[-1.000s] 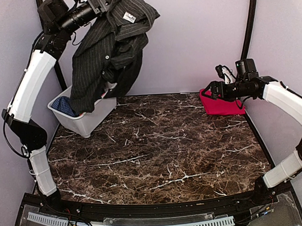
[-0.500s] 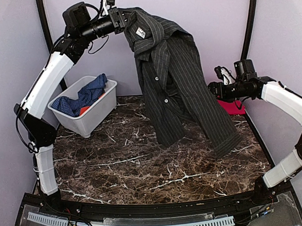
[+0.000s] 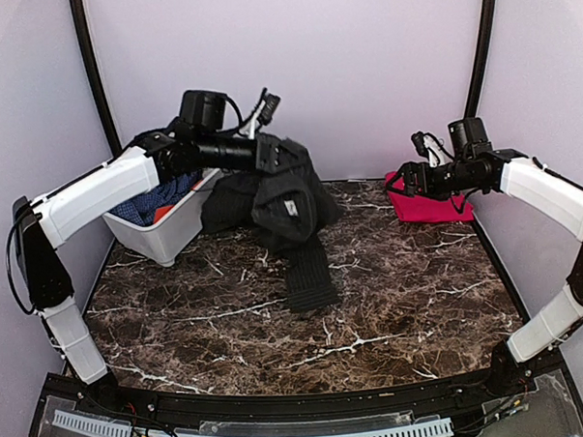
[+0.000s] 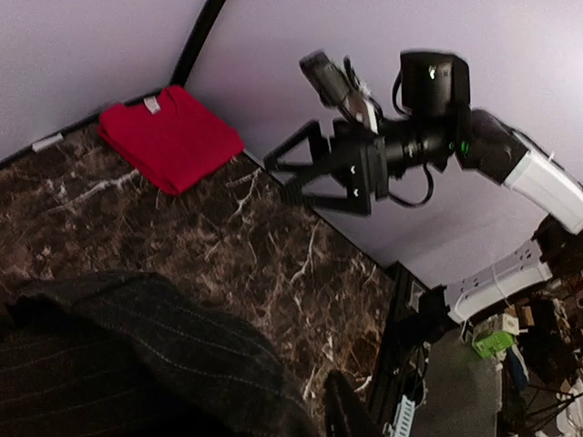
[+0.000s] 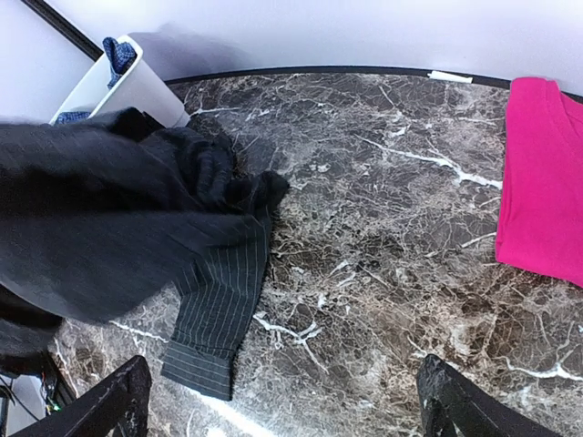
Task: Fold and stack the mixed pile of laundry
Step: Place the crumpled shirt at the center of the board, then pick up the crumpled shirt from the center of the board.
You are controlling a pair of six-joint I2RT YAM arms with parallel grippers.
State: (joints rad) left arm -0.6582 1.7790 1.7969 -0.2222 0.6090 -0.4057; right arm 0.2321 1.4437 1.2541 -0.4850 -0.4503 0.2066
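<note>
Whether my left pincer (image 3: 274,159) grips the pinstriped shirt (image 3: 291,211) I cannot tell; let go now, it may land bunched on the counter (image 3: 411,291), away from my wide-open, empty right pincer (image 3: 403,183).

The pincer (image 5: 284,405) is hanging over the bench (image 5: 392,246), its fingers (image 5: 118,401) standing wide apart at the lower corners and gripping nothing. The shirt (image 5: 109,209) is bunching at the left, blurred, possibly partly off the marble. Its striped sleeve (image 5: 217,319) is trailing onto the bench. The red cloth (image 5: 547,173) is lying flat at the right edge. A blue garment (image 5: 118,50) is showing inside the bin (image 5: 132,91), far left.
</note>
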